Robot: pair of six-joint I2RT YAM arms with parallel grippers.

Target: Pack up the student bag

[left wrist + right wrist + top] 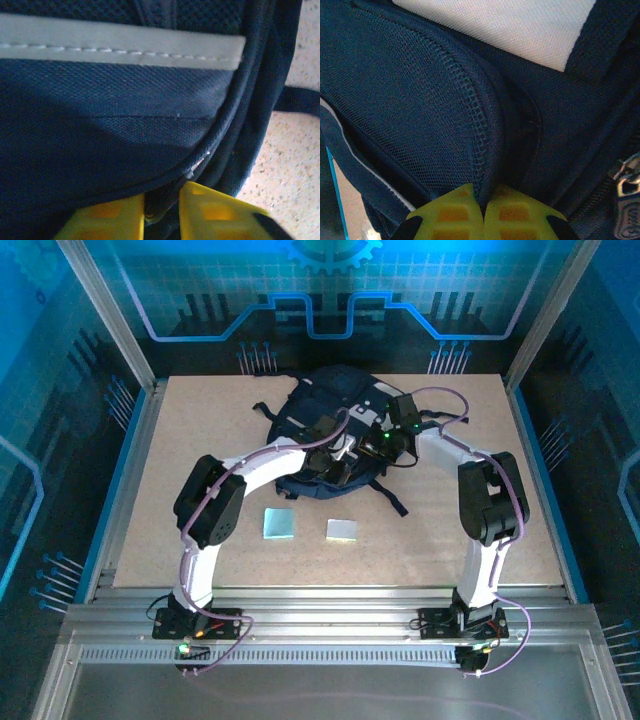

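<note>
At twelve o'clock on the desk point(200, 440) lies the student bag point(335, 390); the left hand point(162, 202), nearly closed, pinches its piped edge, and the right hand point(484, 200) is clamped tight on its mesh pocket fold.

The top external camera sits high above and behind the arm bases, looking down and forward over the whole table point(200, 450) from afar, with the student bag point(335, 390) at its far middle. The left wrist camera looks along the left gripper point(162, 207), very close to the bag's piped edge and grey stripe point(120, 47). The right wrist camera looks along the right gripper point(484, 202), equally close to the mesh pocket point(410, 100), so all three views share the bag.
</note>
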